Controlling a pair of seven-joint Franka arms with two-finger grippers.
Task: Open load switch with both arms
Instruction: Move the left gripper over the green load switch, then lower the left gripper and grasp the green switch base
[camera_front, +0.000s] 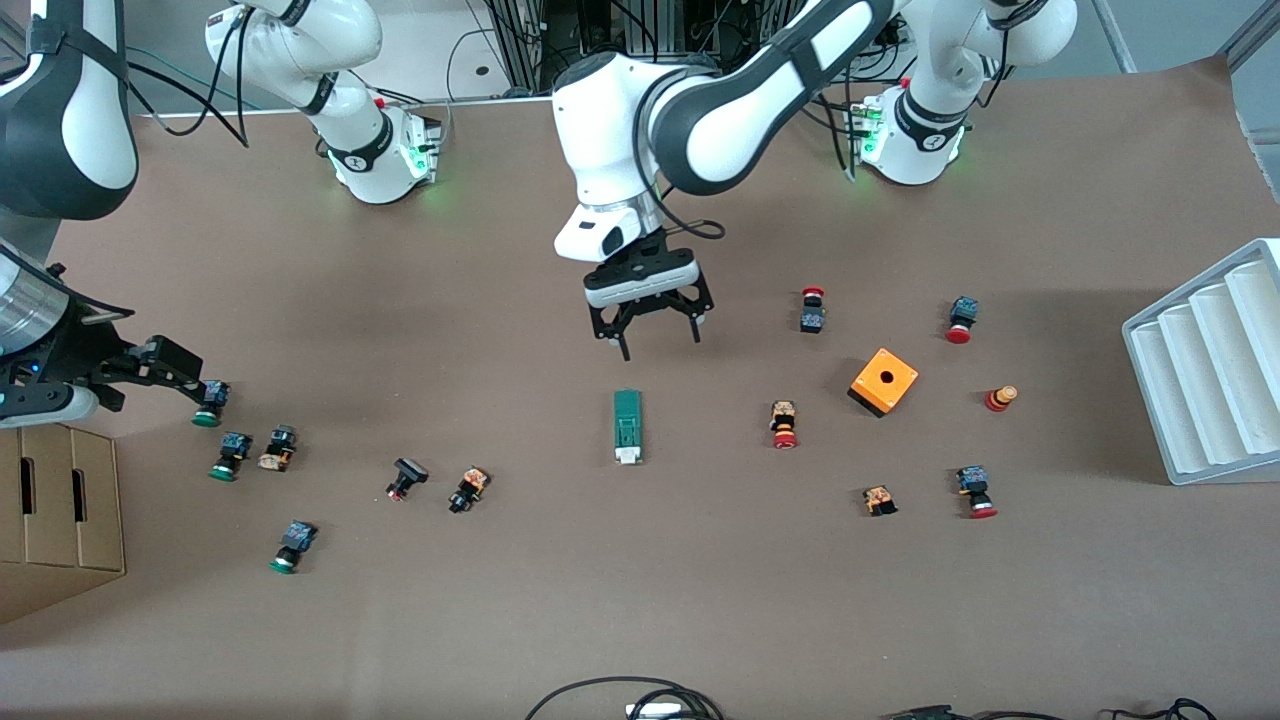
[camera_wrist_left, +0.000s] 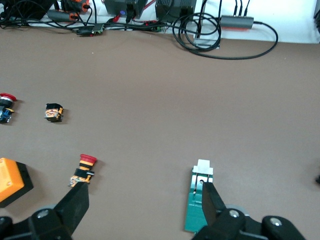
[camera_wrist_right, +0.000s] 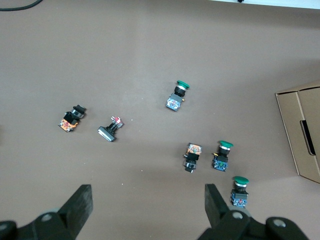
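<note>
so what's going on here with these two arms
Nothing is held yet. The left tool hangs open over the table just above the load switch, a green bar lying flat among scattered push buttons. The right tool is open too, at the right arm's end of the table over a group of green-capped buttons. The orange cube sits untouched toward the left arm's end.
</note>
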